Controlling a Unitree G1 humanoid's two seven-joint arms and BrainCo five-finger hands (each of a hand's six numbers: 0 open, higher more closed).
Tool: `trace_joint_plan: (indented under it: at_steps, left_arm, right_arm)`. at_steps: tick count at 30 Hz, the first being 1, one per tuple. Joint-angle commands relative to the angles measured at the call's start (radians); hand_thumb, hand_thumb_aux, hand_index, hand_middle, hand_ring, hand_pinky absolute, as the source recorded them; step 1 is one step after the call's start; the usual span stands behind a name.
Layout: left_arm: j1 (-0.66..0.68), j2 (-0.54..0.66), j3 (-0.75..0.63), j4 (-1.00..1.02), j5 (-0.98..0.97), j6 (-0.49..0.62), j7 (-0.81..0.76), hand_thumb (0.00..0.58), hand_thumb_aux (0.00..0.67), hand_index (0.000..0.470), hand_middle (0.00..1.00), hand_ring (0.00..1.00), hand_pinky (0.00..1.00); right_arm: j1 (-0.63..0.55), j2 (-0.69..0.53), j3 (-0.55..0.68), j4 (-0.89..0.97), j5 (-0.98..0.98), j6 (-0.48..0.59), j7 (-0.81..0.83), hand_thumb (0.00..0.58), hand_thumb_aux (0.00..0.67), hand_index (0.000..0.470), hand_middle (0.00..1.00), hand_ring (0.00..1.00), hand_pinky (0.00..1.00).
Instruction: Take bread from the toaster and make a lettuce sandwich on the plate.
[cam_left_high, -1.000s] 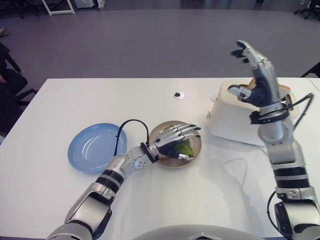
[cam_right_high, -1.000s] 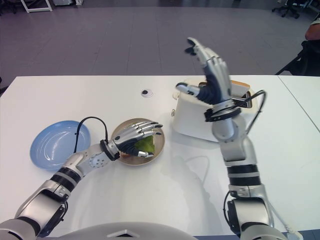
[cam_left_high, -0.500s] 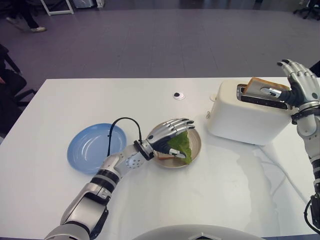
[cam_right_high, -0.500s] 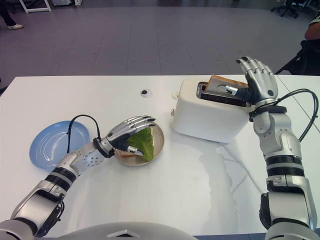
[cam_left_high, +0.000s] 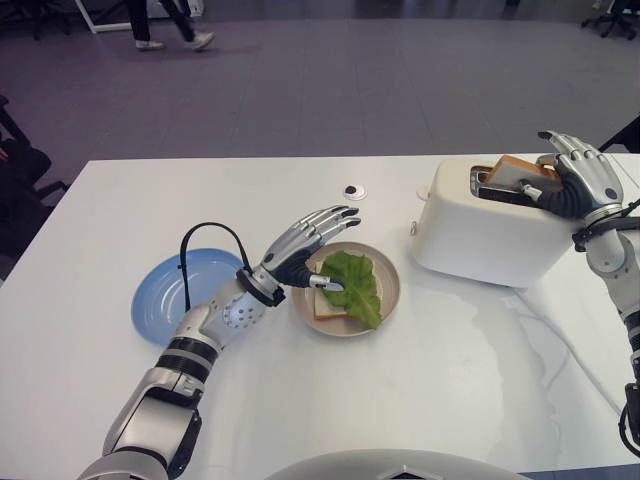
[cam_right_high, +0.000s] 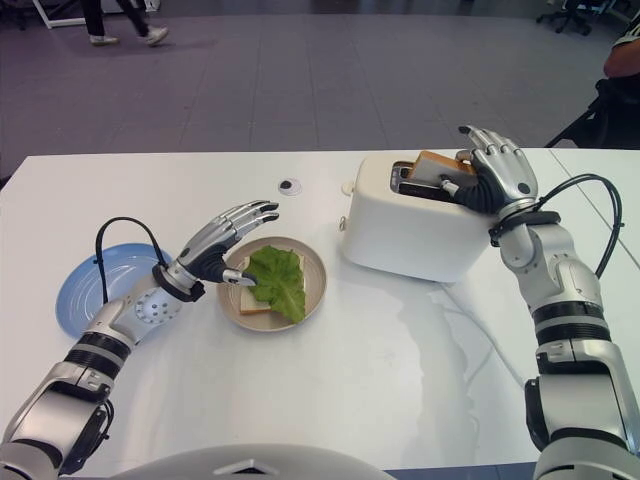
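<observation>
While the left robot hand (cam_left_high: 297, 250) spreads beside the tan plate (cam_left_high: 393, 300) rim, the right robot hand (cam_left_high: 577, 180) grips bread (cam_left_high: 506, 171).

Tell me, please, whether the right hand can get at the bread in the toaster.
Probably yes: the right hand curls around the bread standing out of the toaster, and nothing lies over it.

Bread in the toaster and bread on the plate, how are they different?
The toaster bread pokes up tilted from the toaster slot; the plate bread lies flat on the tan plate. The right hand grips the toaster bread; the plate bread sits mostly under lettuce. Both are bread slices.
</observation>
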Motion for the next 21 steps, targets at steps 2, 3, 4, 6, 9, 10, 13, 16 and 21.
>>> trace_joint_plan:
  at_steps: [2,3,4,6,9,10,13,16,21]
  left_arm:
    - [0.01,0.011,0.024,0.0,-0.012,-0.005,-0.004,0.0,0.0,0.0,0.0,0.0,0.0]
    - [0.009,0.012,0.028,0.002,-0.015,-0.007,-0.004,0.0,0.0,0.0,0.0,0.0,0.0]
    - [0.008,0.013,0.032,0.002,-0.019,-0.01,-0.006,0.0,0.0,0.0,0.0,0.0,0.0]
    - [0.01,0.015,0.041,0.002,-0.031,-0.019,-0.01,0.0,0.0,0.0,0.0,0.0,0.0]
    - [0.012,0.022,0.054,0.001,-0.054,-0.03,-0.018,0.0,0.0,0.0,0.0,0.0,0.0]
    - [0.012,0.025,0.061,0.001,-0.063,-0.035,-0.021,0.0,0.0,0.0,0.0,0.0,0.0]
    - [0.021,0.046,0.102,-0.012,-0.104,-0.057,-0.022,0.0,0.0,0.0,0.0,0.0,0.0]
    - [0.046,0.071,0.159,-0.047,-0.254,-0.129,-0.051,0.0,0.0,0.0,0.0,0.0,0.0]
    - [0.093,0.093,0.166,-0.159,-0.588,-0.226,-0.176,0.0,0.0,0.0,0.0,0.0,0.0]
  right_arm:
    - [-0.001,-0.003,-0.045,-0.084,0.042,-0.001,-0.035,0.58,0.67,0.47,0.18,0.18,0.18]
    - [0.002,-0.003,-0.058,-0.103,0.052,-0.002,-0.043,0.58,0.67,0.47,0.25,0.25,0.25]
    - [0.007,-0.003,-0.074,-0.124,0.067,-0.006,-0.049,0.58,0.67,0.47,0.48,0.48,0.48]
    - [0.015,-0.002,-0.099,-0.16,0.09,-0.012,-0.056,0.58,0.67,0.47,0.97,0.97,0.97]
    - [0.029,0.0,-0.131,-0.214,0.125,-0.021,-0.055,0.58,0.67,0.47,1.0,1.0,1.0]
    - [0.037,0.005,-0.147,-0.245,0.147,-0.027,-0.05,0.58,0.67,0.47,1.0,1.0,1.0]
    - [0.059,0.03,-0.191,-0.344,0.251,-0.066,-0.018,0.58,0.67,0.47,1.0,1.0,1.0]
    - [0.092,0.069,-0.174,-0.468,0.375,-0.101,0.086,0.58,0.67,0.47,1.0,1.0,1.0]
    - [0.124,0.151,-0.083,-0.592,0.469,-0.108,0.248,0.58,0.67,0.47,1.0,1.0,1.0]
